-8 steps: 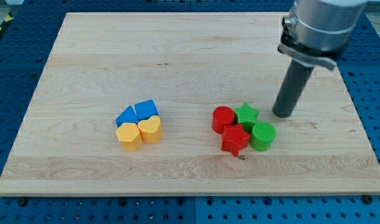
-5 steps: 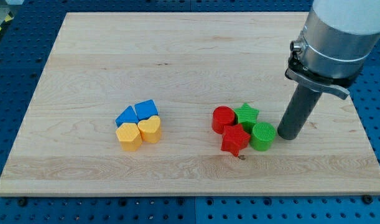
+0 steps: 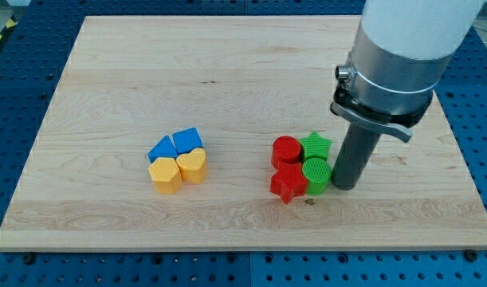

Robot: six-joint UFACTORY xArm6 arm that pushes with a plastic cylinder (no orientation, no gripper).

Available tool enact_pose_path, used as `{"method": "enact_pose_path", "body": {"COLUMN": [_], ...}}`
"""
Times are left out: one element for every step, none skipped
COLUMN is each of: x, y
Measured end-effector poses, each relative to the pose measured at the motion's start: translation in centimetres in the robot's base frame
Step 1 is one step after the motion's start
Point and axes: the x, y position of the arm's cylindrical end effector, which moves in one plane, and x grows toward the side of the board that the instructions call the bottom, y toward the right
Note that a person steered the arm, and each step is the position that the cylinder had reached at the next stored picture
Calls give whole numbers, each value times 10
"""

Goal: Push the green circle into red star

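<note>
The green circle [image 3: 316, 176] stands on the wooden board [image 3: 227, 72], right of centre, pressed against the red star [image 3: 288, 182] on its left. My tip [image 3: 344, 186] touches the green circle's right side. A green star [image 3: 316, 147] sits just above the green circle. A red circle [image 3: 287, 151] sits above the red star, left of the green star. These blocks form one tight cluster.
A second cluster lies left of centre: two blue blocks [image 3: 175, 145] on top, a yellow hexagon-like block [image 3: 164, 174] and a yellow heart [image 3: 192, 166] below. The arm's grey body [image 3: 402, 48] hangs over the board's upper right.
My tip moved left and pushed the green circle left into the red star. The red star shifted left and slightly down. The other blocks stayed put.
</note>
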Motion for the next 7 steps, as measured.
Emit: {"method": "enact_pose_path", "body": {"x": [-24, -68, -78, -78, -78, -78, -78], "y": [26, 26, -7, -47, -83, -93, -93]}}
